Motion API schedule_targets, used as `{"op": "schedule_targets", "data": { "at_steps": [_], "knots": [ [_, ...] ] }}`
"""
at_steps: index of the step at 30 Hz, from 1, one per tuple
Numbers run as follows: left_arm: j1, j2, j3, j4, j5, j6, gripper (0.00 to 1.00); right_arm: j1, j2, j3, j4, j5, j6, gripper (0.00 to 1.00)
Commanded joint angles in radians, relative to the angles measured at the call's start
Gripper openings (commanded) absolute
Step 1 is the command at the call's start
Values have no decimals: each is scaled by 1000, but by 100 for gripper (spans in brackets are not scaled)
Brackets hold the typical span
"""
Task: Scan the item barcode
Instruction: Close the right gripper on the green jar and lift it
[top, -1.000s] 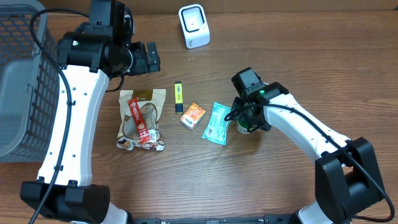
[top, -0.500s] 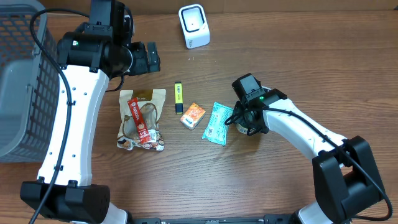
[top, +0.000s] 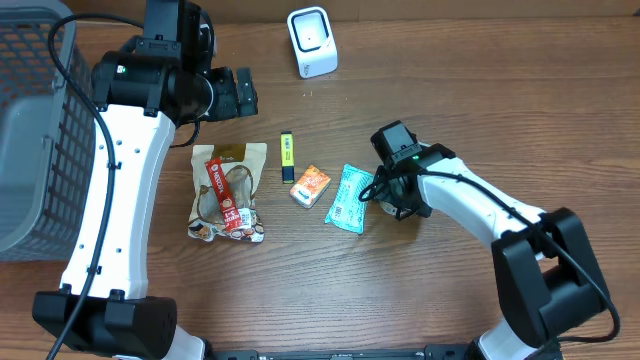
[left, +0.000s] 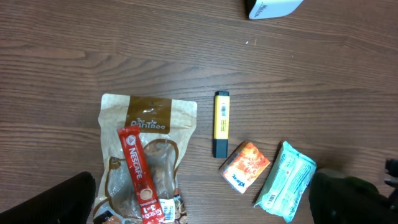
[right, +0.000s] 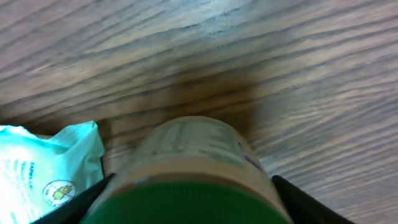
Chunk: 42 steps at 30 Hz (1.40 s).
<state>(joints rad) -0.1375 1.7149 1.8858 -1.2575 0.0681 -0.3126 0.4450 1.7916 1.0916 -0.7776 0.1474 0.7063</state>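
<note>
Okay, green-lidded jar (right: 186, 180) sits on the surface (right: 323, 68) just beside a teal packet (right: 43, 165), between the right jaws; can't tell if clenched. Left jaws released, well apart from it.

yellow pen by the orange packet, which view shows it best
Left wrist view: the yellow pen lies whole and unblocked near the frame's middle, large enough to show print on its barrel. Overhead also shows the pen whole, only smaller. The right wrist view does not show it.
</note>
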Motion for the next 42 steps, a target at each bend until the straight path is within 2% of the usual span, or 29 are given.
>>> {"op": "schedule_targets", "data": {
  "at_steps": [1, 5, 8, 11, 13, 15, 20, 22, 27, 33, 42],
  "knots": [
    [0, 0, 9, 2, 3, -2, 100, -4, 4, -12, 3, 15, 2, 68],
    [0, 0, 9, 2, 3, -2, 100, -4, 4, -2, -7, -3, 1, 52],
    [0, 0, 9, 2, 3, -2, 100, -17, 4, 48, -77, -21, 1, 45],
    [0, 0, 9, 2, 3, -2, 100, -47, 4, 122, -167, -105, 1, 31],
    [0, 0, 9, 2, 3, -2, 100, -76, 4, 169, -220, -215, 1, 25],
    [0, 0, 9, 2, 3, -2, 100, -107, 4, 198, -257, -386, 1, 24],
    [0, 0, 9, 2, 3, -2, 100, -163, 4, 200, -323, -767, 1, 13],
    [0, 0, 9, 2, 3, -2, 100, -174, 4, 200, -350, -838, 1, 4],
    [0, 0, 9, 2, 3, -2, 100, -181, 4, 200, -400, -894, 1, 4],
    [0, 0, 9, 2, 3, -2, 100, -181, 4, 200, -433, -1055, 1, 4],
    [0, 0, 9, 2, 3, -2, 100, -181, 4, 200, -463, -1100, 1, 4]
  ]
}}
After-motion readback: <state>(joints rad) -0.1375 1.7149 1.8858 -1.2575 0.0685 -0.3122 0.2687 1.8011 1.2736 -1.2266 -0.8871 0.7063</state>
